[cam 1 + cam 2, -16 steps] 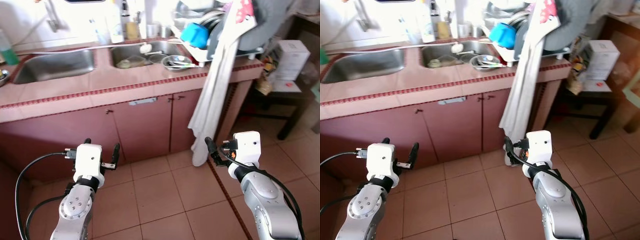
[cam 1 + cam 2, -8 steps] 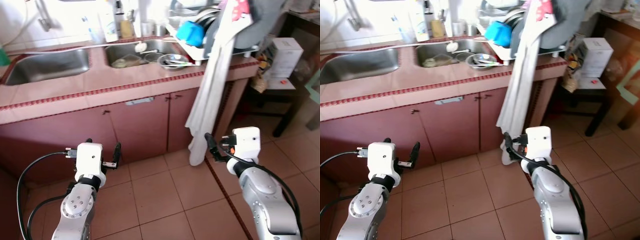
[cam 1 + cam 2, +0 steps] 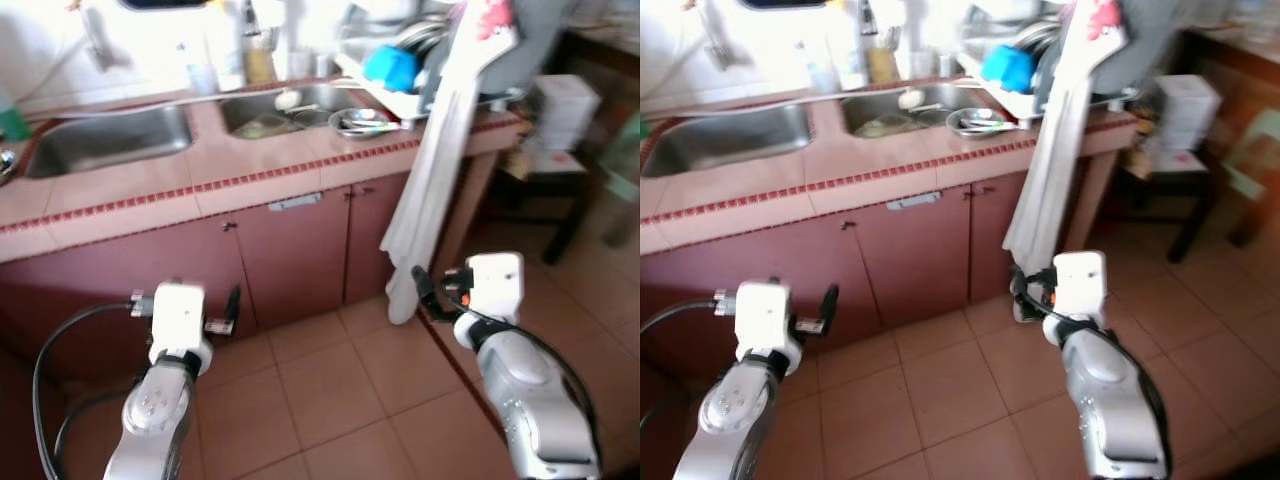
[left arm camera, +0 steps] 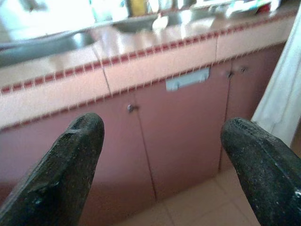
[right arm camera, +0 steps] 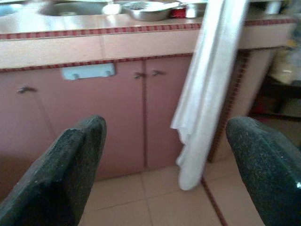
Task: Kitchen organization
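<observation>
1. Head views: a pink tiled counter (image 3: pixel 150 190) runs across the scene above dark red cabinet doors (image 3: pixel 300 255). Two steel basins are set into it: the left sink (image 3: pixel 105 140) and the right sink (image 3: pixel 290 105), which holds some dishes.
2. A metal bowl (image 3: pixel 362 122) sits on the counter just beside the right sink. Behind it a dish rack (image 3: pixel 420 95) carries a blue cup (image 3: pixel 390 65) and plates.
3. A long white cloth (image 3: pixel 435 200) hangs from the rack end of the counter down in front of the cabinets, almost to the tiled floor (image 3: pixel 330 390).
4. Bottles (image 3: pixel 255 55) stand at the back of the counter between the sinks. To the right, a white box (image 3: pixel 565 110) rests on a dark low table (image 3: pixel 545 190).
5. The left gripper (image 3: pixel 205 305) hangs low before the cabinet doors, holding nothing. The right gripper (image 3: pixel 425 295) hovers low, near the bottom of the white cloth. The picture is somewhat blurred.
6. Left wrist view: the two black fingers (image 4: pixel 66 169) stand wide apart with nothing between them. Past them are the cabinet doors (image 4: pixel 183 132), a pale handle plate (image 4: pixel 187 78) and the counter edge (image 4: pixel 155 56).
7. Right wrist view: the black fingers (image 5: pixel 70 174) are likewise spread and empty. Ahead hang the white cloth (image 5: pixel 207 94) and the cabinet doors (image 5: pixel 117 113); the metal bowl (image 5: pixel 148 9) sits on the counter above.
</observation>
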`<state>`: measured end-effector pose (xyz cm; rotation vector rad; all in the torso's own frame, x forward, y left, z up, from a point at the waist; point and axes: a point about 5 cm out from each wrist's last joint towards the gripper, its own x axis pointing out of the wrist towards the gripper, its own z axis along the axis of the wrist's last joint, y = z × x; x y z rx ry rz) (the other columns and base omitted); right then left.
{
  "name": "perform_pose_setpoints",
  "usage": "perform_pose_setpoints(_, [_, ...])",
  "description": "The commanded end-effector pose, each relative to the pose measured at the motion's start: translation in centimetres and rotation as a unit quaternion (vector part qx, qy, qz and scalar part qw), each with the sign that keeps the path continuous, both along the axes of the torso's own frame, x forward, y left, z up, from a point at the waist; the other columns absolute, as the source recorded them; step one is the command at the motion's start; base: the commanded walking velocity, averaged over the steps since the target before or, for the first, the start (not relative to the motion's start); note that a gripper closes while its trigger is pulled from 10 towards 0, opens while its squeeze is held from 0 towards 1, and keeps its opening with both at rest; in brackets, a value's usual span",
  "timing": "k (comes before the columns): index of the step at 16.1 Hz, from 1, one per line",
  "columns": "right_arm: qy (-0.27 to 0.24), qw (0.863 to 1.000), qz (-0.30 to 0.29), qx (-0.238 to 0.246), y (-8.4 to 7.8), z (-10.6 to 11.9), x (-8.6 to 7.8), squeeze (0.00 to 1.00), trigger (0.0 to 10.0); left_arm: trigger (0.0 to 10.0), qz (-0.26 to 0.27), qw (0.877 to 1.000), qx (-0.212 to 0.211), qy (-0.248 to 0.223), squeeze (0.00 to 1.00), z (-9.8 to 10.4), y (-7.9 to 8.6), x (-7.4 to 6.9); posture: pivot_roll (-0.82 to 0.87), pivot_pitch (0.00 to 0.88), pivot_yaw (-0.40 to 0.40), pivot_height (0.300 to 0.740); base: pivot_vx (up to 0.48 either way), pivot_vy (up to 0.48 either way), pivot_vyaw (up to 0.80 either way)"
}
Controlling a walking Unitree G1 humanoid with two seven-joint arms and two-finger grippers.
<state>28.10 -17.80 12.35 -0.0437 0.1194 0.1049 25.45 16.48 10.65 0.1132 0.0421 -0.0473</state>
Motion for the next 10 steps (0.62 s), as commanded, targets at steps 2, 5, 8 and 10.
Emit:
perform_pose_setpoints(2, [-0.007, 1.000, 0.005, 0.006, 0.7, 0.4, 0.4, 0.00, 10.0, 10.0, 0.015, 1.000, 0.013, 0.003, 0.00, 0.1, 0.9, -0.1, -0.02, 0.047, 0.033, 0.740, 0.000, 0.446, 0.00])
perform_pose_setpoints(5, [-0.010, 1.000, -0.004, 0.012, 0.5, 0.5, 0.9, 0.00, 10.0, 10.0, 0.009, 0.999, 0.018, -0.027, 0.00, 1.1, 0.4, 0.2, -0.02, 0.047, 0.038, 0.740, 0.000, 0.099, 0.00])
perform_pose_setpoints(8, [-0.012, 1.000, -0.006, 0.019, 0.6, 0.5, 1.0, 0.00, 10.0, 10.0, 0.009, 0.998, 0.014, -0.061, 0.00, 2.1, 0.1, 0.6, -0.01, 0.044, 0.039, 0.740, 0.000, 0.000, 0.00])
perform_pose_setpoints(10, [-0.012, 1.000, -0.004, 0.021, 0.8, 0.5, 1.2, 0.00, 10.0, 10.0, 0.008, 0.998, 0.003, -0.061, 0.00, 2.4, -0.1, 1.0, -0.01, 0.037, 0.038, 0.740, 0.000, 0.000, 0.00])
